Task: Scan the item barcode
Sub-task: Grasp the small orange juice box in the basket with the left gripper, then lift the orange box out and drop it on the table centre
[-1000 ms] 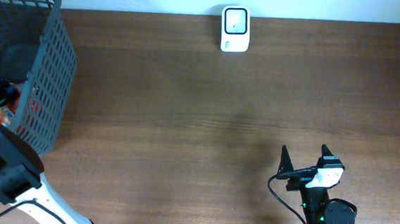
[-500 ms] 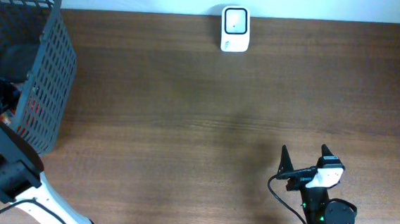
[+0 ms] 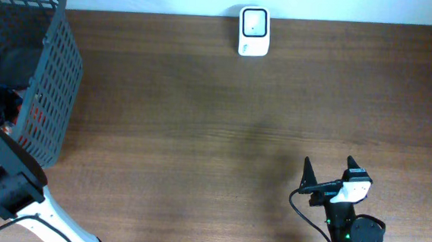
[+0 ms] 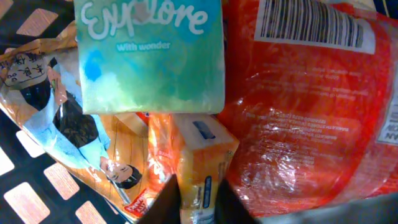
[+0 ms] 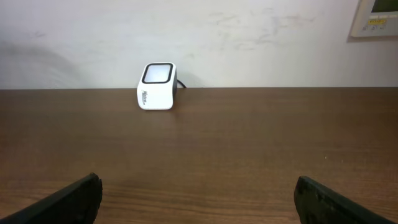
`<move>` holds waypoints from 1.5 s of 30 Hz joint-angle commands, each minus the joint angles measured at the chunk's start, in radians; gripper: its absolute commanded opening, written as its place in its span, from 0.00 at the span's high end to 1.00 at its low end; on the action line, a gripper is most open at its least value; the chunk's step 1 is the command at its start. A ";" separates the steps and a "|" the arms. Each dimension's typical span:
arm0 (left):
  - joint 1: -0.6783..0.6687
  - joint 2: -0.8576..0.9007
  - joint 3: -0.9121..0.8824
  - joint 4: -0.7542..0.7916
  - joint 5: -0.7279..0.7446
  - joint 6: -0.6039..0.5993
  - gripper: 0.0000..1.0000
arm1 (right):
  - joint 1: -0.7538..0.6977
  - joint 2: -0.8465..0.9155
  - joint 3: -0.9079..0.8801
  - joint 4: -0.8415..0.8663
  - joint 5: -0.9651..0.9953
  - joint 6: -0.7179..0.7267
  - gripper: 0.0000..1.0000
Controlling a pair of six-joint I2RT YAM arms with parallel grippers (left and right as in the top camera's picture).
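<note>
Wood-grain table; glossy orange carton in left hand

table: matt wood | basket: plastic | orange box: glossy | red bag: glossy film

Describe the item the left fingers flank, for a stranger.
Look in the dark mesh basket at the left end of the wooden table. Next to the teal tissue pack and the red plastic bag sits the narrow orange carton between the left fingers, the only small box.
</note>
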State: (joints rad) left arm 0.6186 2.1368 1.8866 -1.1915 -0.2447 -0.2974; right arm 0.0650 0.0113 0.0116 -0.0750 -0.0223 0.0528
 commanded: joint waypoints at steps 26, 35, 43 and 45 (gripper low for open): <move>-0.045 -0.273 0.538 -0.179 0.547 -0.002 1.00 | -0.006 -0.005 -0.006 -0.005 0.012 0.003 0.02; -0.324 -0.312 0.536 -0.225 0.623 0.000 1.00 | -0.006 -0.005 -0.006 -0.005 0.012 0.003 0.02; -0.612 -0.294 0.536 -0.315 0.504 0.030 1.00 | -0.006 -0.005 -0.006 -0.005 0.012 0.003 0.01; -0.689 -0.277 0.535 -0.367 0.459 0.029 1.00 | -0.006 -0.005 -0.006 -0.005 0.012 0.003 0.02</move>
State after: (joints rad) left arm 0.0345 1.8400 2.4145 -1.5036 0.3054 -0.2840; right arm 0.0650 0.0113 0.0116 -0.0750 -0.0223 0.0528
